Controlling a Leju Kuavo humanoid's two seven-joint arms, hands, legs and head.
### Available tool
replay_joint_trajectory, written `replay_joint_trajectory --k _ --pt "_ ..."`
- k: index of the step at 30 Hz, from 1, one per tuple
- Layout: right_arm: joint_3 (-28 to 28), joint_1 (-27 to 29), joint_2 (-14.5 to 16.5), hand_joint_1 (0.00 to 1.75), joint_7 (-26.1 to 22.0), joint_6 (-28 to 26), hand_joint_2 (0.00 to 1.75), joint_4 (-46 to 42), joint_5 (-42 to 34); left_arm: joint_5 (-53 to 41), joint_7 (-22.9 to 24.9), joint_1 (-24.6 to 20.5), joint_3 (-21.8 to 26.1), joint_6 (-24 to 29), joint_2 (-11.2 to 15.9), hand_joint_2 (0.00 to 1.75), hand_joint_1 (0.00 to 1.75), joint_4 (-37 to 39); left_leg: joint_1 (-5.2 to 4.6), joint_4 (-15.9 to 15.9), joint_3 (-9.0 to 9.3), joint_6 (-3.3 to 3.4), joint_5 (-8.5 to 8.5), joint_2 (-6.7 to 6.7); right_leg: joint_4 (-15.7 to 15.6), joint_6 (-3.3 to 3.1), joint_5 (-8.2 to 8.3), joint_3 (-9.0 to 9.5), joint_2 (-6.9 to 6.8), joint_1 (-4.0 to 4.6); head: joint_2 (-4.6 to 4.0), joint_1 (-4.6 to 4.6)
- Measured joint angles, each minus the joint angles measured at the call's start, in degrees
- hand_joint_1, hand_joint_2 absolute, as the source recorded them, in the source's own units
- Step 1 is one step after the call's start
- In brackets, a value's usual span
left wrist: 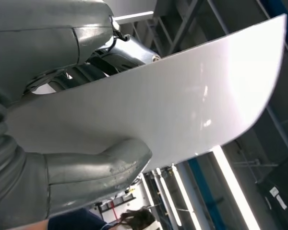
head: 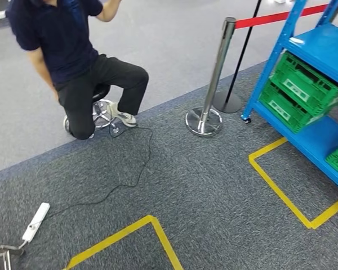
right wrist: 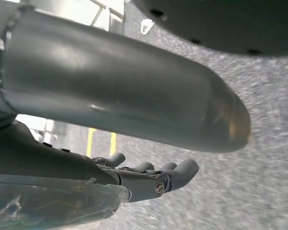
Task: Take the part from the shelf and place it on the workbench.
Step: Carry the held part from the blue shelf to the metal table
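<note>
With the white part point(left wrist: 178, 105) pinched in its left hand point(left wrist: 63, 143) and the right hand point(right wrist: 142, 139) holding nothing, fingers apart, the robot should turn steadily away from the shelf point(head: 316, 50) at two o'clock.

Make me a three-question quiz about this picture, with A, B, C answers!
1. Where are the green crates?
A. on the blue shelf
B. on the carpet
C. on the stool

2. What colour is the floor tape?
A. white
B. yellow
C. purple

3. What is the left hand doing?
A. hanging empty
B. pressing a button
C. holding a white curved part

Answers:
1 A, the crates sit on the shelf's boards.
2 B, yellow lines mark the grey carpet.
3 C, the thumb and fingers clamp the part from both sides.
</note>
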Motion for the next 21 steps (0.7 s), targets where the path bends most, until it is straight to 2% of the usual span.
replay_joint_trajectory --k 1,2,3,4,5,6,7,8,9,10,12,13,14,16,17,18,19,20,21 --pt "0.0 0.1 0.0 0.00 0.0 0.0 0.00 0.0 0.0 0.0 0.0 -0.1 0.0 0.0 0.0 1.75 1.75 0.0 0.03 0.0 -0.15 0.15 0.10 -0.61 4.0 0.19 -1.83 -1.76 1.17 -0.13 0.00 0.10" --pt "0.0 0.2 0.0 0.00 0.0 0.1 0.00 0.1 0.0 -0.1 0.0 -0.1 -0.1 0.0 0.0 1.75 1.75 0.0 0.02 0.0 -0.28 0.24 0.19 -1.26 7.4 0.32 -3.08 -3.38 1.67 -0.23 0.00 0.10" --pt "0.0 0.2 0.0 0.00 0.0 0.1 0.00 0.1 0.0 -0.2 0.0 -0.1 -0.1 0.0 0.0 1.75 1.75 0.0 0.01 0.0 -0.37 0.28 0.27 -1.93 9.5 0.40 -3.49 -4.39 1.86 -0.31 0.00 0.10" --pt "0.0 0.2 0.0 0.00 0.0 0.2 0.00 0.1 0.0 -0.4 0.0 -0.1 -0.2 0.0 0.0 1.75 1.75 0.0 0.02 0.0 -0.41 0.25 0.35 -2.62 9.6 0.43 -2.91 -4.47 1.94 -0.39 0.00 0.10" --pt "0.0 0.2 0.0 0.00 0.0 0.2 0.00 0.1 0.0 -0.5 0.0 -0.2 -0.2 0.0 -0.1 1.75 1.75 0.0 0.07 0.0 -0.43 0.15 0.44 -3.35 7.4 0.39 -1.31 -3.39 2.10 -0.48 0.00 0.10" --pt "0.0 0.2 0.0 0.00 0.0 0.2 0.00 0.1 0.0 -0.5 0.0 -0.2 -0.2 0.0 -0.1 1.75 1.75 0.0 0.15 0.0 -0.43 -0.01 0.55 -4.10 3.6 0.34 0.77 -1.49 2.64 -0.63 0.00 0.10" --pt "0.0 0.1 0.0 0.00 0.0 0.2 0.00 0.1 0.1 -0.6 0.0 -0.2 -0.2 0.0 -0.2 1.75 1.75 0.0 0.20 0.0 -0.49 -0.27 0.68 -4.81 -0.4 0.33 2.26 0.49 3.98 -0.84 0.00 0.10" --pt "0.0 0.0 0.0 0.00 -0.1 0.2 0.00 0.1 0.1 -0.6 0.0 -0.3 -0.2 0.0 -0.2 1.75 1.75 0.0 0.24 0.1 -0.65 -0.57 0.79 -5.48 -3.9 0.31 3.30 2.14 5.35 -1.03 0.00 0.09" --pt "0.0 0.0 0.0 0.00 -0.1 0.2 0.00 0.1 0.1 -0.6 0.0 -0.4 -0.3 0.0 -0.3 1.75 1.75 0.0 0.30 0.2 -0.89 -0.94 0.96 -6.06 -5.8 0.25 3.63 3.04 6.41 -1.13 0.00 0.07" --pt "0.0 -0.1 0.0 0.00 -0.1 0.2 0.00 0.1 0.1 -0.6 0.0 -0.5 -0.3 0.0 -0.3 1.75 1.75 0.0 0.40 0.1 -1.13 -1.37 1.20 -6.63 -6.4 0.11 3.41 3.33 6.97 -1.08 0.00 0.05" --pt "0.0 0.0 0.0 0.00 -0.1 0.2 0.00 0.1 0.1 -0.6 0.0 -0.5 -0.3 0.0 -0.3 1.75 1.75 0.0 0.74 -0.1 -1.54 -2.22 1.69 -7.66 -6.6 -0.60 3.78 3.47 5.83 -0.89 0.00 0.06" --pt "0.0 0.0 0.0 0.00 -0.1 0.2 0.00 0.1 0.1 -0.5 0.0 -0.4 -0.3 0.0 -0.3 1.75 1.75 0.0 0.73 0.2 -1.83 -2.48 1.44 -7.05 -6.8 -1.04 4.03 3.54 5.16 -0.85 0.00 0.03" --pt "0.0 -0.1 0.0 0.00 -0.1 0.2 0.00 0.1 0.1 -0.5 0.0 -0.5 -0.3 0.0 -0.3 1.75 1.75 0.0 0.60 1.6 -2.53 -2.62 0.44 -5.77 -7.0 -1.47 4.31 3.52 4.41 -0.84 0.00 -0.13" --pt "0.0 0.0 0.0 0.00 -0.1 0.1 0.00 0.1 0.1 -0.5 0.0 -0.7 -0.3 0.0 -0.2 1.75 1.75 0.1 0.20 7.8 -5.32 -2.62 -3.43 -2.48 -7.3 -2.04 4.62 3.31 2.90 -0.62 0.00 -0.47" --pt "0.0 0.0 0.0 0.00 -0.1 0.1 0.00 0.1 0.1 -0.5 0.0 -0.8 -0.4 0.0 -0.2 1.75 1.75 0.1 0.13 11.7 -7.02 -2.60 -5.41 -1.72 -7.3 -2.20 4.69 3.14 2.10 -0.44 0.00 -0.60" --pt "0.0 0.1 0.0 0.00 -0.1 0.1 0.00 0.1 0.1 -0.5 0.0 -0.8 -0.4 0.0 -0.2 1.75 1.75 0.2 0.11 14.7 -8.21 -2.55 -6.58 -1.44 -7.3 -2.28 4.71 2.97 1.27 -0.27 0.00 -0.61" --pt "0.0 0.1 -0.1 0.00 -0.1 0.1 0.00 0.1 0.1 -0.6 0.0 -0.8 -0.4 0.0 -0.2 1.75 1.75 0.2 0.09 15.9 -8.53 -2.44 -6.71 -1.36 -7.3 -2.32 4.74 2.84 0.48 -0.13 0.00 -0.61" --pt "0.0 0.1 -0.1 0.00 -0.1 0.1 0.00 0.1 0.1 -0.6 0.0 -0.8 -0.4 -0.1 -0.2 1.75 1.75 0.2 0.04 15.1 -7.77 -2.29 -5.82 -1.26 -7.2 -2.33 4.74 2.79 -0.27 -0.01 0.00 -0.61" --pt "0.0 0.0 -0.1 0.00 -0.1 0.1 0.00 0.1 0.1 -0.6 0.0 -0.8 -0.4 -0.1 -0.2 1.75 1.75 0.3 -0.08 12.3 -6.00 -2.07 -4.19 -0.82 -7.2 -2.33 4.74 2.80 -0.96 0.08 0.00 -0.60"
